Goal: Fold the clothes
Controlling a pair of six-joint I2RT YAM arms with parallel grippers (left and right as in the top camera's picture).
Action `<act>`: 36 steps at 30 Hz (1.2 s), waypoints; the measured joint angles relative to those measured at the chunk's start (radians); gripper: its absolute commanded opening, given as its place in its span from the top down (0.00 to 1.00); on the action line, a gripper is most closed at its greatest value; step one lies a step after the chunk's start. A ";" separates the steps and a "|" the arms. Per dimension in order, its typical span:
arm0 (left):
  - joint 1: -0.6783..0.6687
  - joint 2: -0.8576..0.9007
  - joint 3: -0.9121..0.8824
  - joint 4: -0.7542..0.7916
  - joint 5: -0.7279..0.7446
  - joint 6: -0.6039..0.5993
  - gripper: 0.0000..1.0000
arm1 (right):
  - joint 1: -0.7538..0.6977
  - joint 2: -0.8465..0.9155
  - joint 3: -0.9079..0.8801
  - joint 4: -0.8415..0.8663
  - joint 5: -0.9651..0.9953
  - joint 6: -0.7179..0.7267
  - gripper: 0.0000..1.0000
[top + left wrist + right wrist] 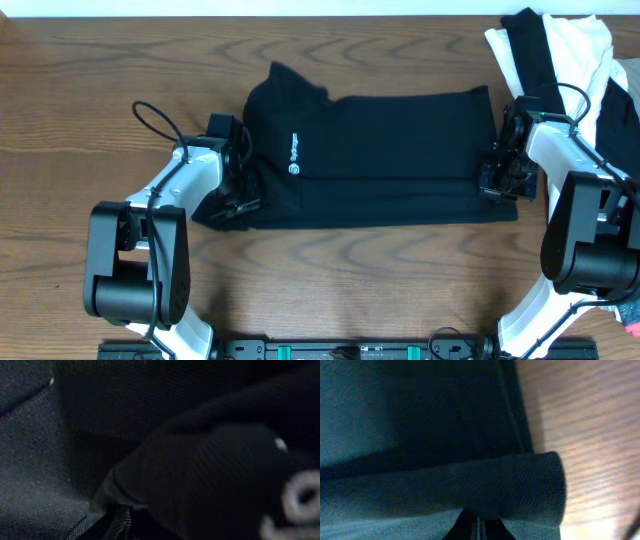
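Black garment (470, 490) — edge in right gripper (497, 184)

Lying spread flat mid-counter (100, 60) as a long black garment (400, 150), small white logo (295, 160) facing up toward 9 o'clock, one corner poking toward 11. Sitting heaped at 2 o'clock, black and white garments (560, 50).

Robotics lab bench: wood-grain table (90, 60), two mounted arms (150, 250), heaped clothes (565, 40).
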 measured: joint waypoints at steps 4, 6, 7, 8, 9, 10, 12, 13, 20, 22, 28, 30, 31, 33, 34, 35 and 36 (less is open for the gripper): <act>0.000 0.001 -0.004 -0.036 0.003 0.000 0.57 | -0.001 0.003 0.000 -0.009 0.038 0.020 0.99; 0.000 0.002 -0.004 -0.041 0.003 0.000 0.59 | -0.001 0.003 0.000 -0.009 0.041 0.027 0.99; 0.000 0.002 -0.004 -0.042 0.003 0.000 0.59 | -0.001 0.003 0.000 -0.009 0.040 0.029 0.99; 0.000 0.002 -0.004 -0.042 0.003 0.000 0.59 | -0.001 0.003 0.000 -0.009 0.040 0.031 0.99; 0.000 0.002 -0.004 -0.043 0.002 -0.001 0.60 | -0.001 0.003 0.000 -0.010 0.039 0.032 0.99; 0.000 0.000 -0.005 -0.044 0.002 0.000 0.60 | -0.001 0.002 0.000 -0.010 0.039 0.033 0.99; 0.000 -0.006 -0.008 -0.051 0.003 0.000 0.60 | -0.001 -0.003 -0.001 -0.012 0.038 0.034 0.99; 0.000 -0.012 -0.013 -0.058 0.003 0.000 0.60 | -0.001 -0.007 -0.002 -0.013 0.037 0.034 0.98; 0.001 -0.253 -0.032 -0.042 -0.008 0.006 0.22 | -0.007 -0.225 -0.006 -0.008 0.035 0.033 0.88; 0.001 -0.365 -0.031 0.008 -0.008 0.005 0.10 | -0.007 -0.336 0.004 0.017 0.029 0.025 0.82; 0.001 -0.542 -0.024 0.288 -0.008 0.034 0.11 | -0.007 -0.544 0.028 0.050 -0.006 -0.021 0.81; 0.002 -0.528 -0.023 0.395 -0.008 0.045 0.12 | -0.007 -0.556 0.028 0.042 -0.012 -0.026 0.81; 0.004 -0.513 -0.022 0.443 -0.008 0.056 0.13 | -0.007 -0.555 0.028 0.037 -0.016 -0.028 0.82; 0.014 -0.450 -0.015 0.529 -0.006 0.071 0.13 | -0.007 -0.547 0.027 0.019 -0.028 -0.031 0.82; 0.022 -0.407 -0.006 0.555 -0.004 0.080 0.13 | -0.007 -0.545 0.027 0.010 -0.031 -0.034 0.83; 0.034 -0.352 0.012 0.569 0.001 0.087 0.13 | -0.007 -0.543 0.027 0.002 -0.035 -0.035 0.83; 0.048 -0.290 0.037 0.578 0.016 0.093 0.13 | -0.007 -0.543 0.027 -0.009 -0.038 -0.037 0.83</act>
